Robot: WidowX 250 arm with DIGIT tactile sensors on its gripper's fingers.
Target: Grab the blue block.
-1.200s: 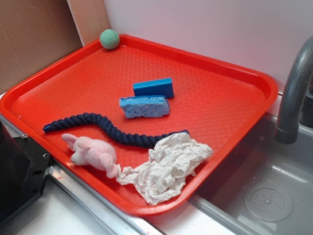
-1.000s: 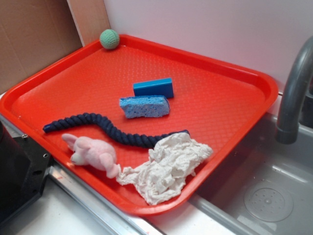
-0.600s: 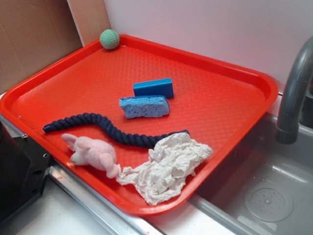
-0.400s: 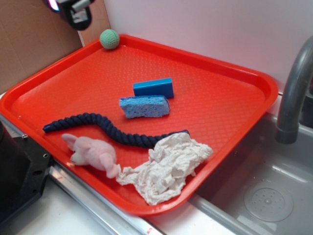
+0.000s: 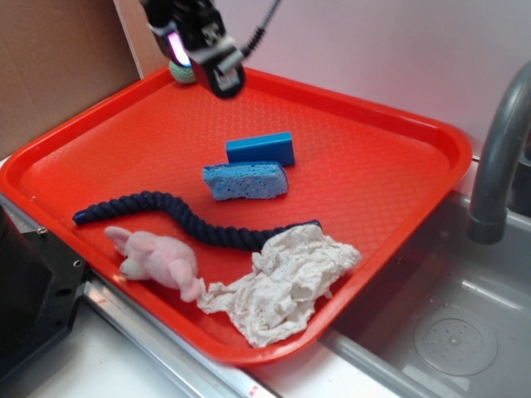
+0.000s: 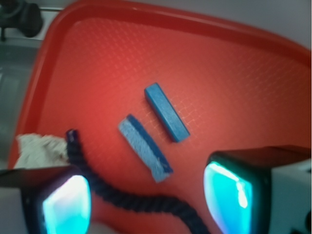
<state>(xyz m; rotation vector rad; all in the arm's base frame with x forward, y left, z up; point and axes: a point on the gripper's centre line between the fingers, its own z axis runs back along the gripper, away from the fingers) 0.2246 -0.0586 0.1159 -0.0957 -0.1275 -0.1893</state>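
Observation:
The blue block (image 5: 261, 148) stands on its long edge near the middle of the red tray (image 5: 390, 191), just behind the lighter, porous sponge (image 5: 246, 180). From the wrist camera the blue block (image 6: 166, 111) runs diagonally, with the sponge (image 6: 144, 147) beside it on the left. My gripper (image 5: 217, 73) hangs high above the tray's back left part, well up and left of the block. It is open in the wrist view (image 6: 146, 199), the two lit fingers far apart with nothing between them.
A dark navy rope (image 5: 187, 215) curves across the tray's front, with a pink plush toy (image 5: 158, 258) and a crumpled cream cloth (image 5: 286, 280) near the front edge. A green ball (image 5: 179, 73) sits half hidden at the back left corner. A sink and grey faucet (image 5: 496, 162) stand at the right.
The gripper came into view from the top left and has moved right and down over the tray's back left part. Objects on the tray have not moved.

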